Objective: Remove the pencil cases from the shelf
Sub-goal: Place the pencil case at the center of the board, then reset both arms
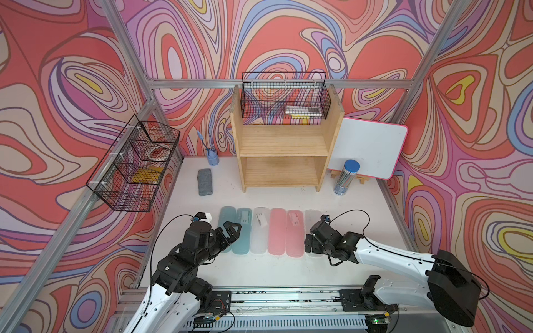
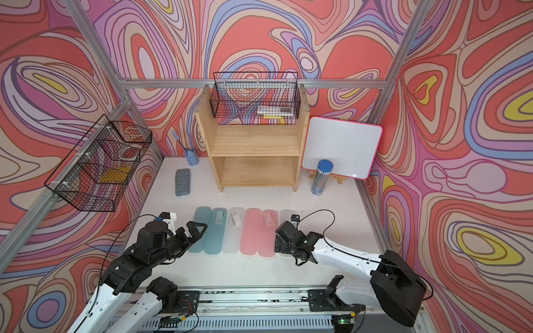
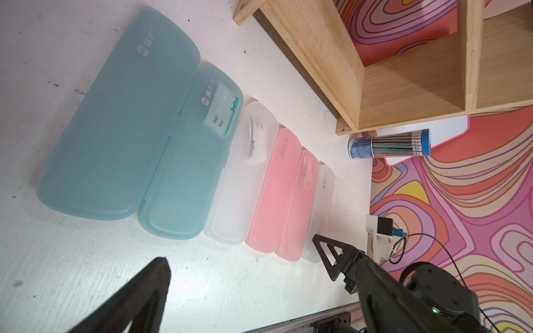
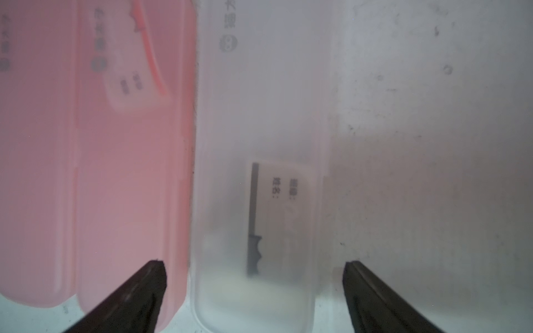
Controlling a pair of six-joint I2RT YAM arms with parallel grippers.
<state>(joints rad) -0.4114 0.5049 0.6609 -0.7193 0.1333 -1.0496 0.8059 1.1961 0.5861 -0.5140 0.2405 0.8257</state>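
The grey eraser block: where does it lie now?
In both top views the grey eraser block lies flat on the table, left of the wooden shelf, just in front of the blue pen cup.

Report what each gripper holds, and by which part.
Nothing is held. The right gripper stands open, astride the frosted clear case without clamping it; the left gripper is open and empty.

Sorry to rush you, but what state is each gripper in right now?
Left gripper: open, empty, over the end teal case.
Right gripper: open, empty, jaws spread wider than the end clear case beneath it.
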